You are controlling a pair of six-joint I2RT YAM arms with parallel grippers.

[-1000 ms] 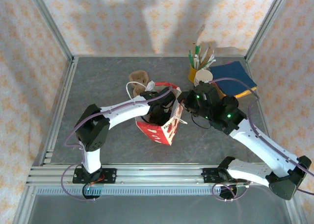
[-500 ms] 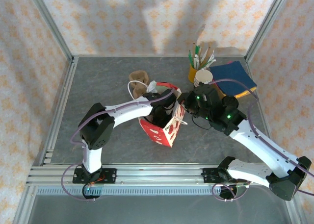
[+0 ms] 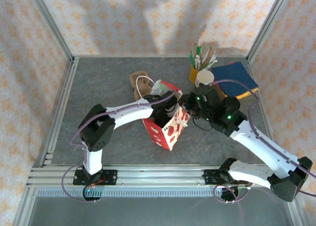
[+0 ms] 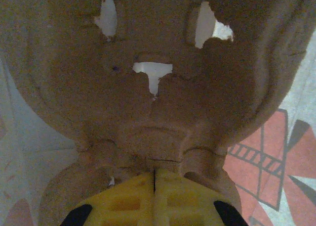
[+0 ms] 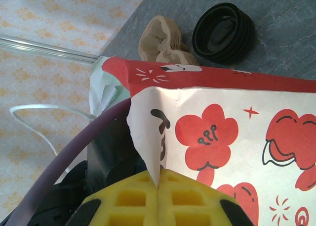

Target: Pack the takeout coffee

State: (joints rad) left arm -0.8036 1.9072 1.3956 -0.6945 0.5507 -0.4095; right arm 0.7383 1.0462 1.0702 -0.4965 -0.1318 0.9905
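Observation:
The takeout coffee is hidden from me. A red and white paper bag point(image 3: 168, 129) with flower prints lies tilted at the table's middle. My left arm reaches into its mouth. The left gripper point(image 4: 154, 175) is shut on the edge of a brown pulp cup carrier point(image 4: 148, 87), with the bag's red-printed wall point(image 4: 276, 157) to the right of it. My right gripper point(image 5: 159, 179) is shut on the bag's white paper rim point(image 5: 148, 137), at the bag's right corner point(image 3: 183, 113) in the top view.
A second brown pulp carrier point(image 3: 139, 83) point(image 5: 160, 38) lies behind the bag, under a white handle loop point(image 3: 143, 80). A round black lid point(image 5: 223, 33) sits beside it; what is under it I cannot tell. A yellow holder of pens point(image 3: 196, 70), cream-rimmed cups point(image 3: 204, 77) and blue and yellow pads point(image 3: 238, 80) stand back right.
The bag has shifted a little; its printed side still faces the top camera and its dark opening is still open. Its white handle loop has swung back over the brown carrier. The left arm sits deeper inside.

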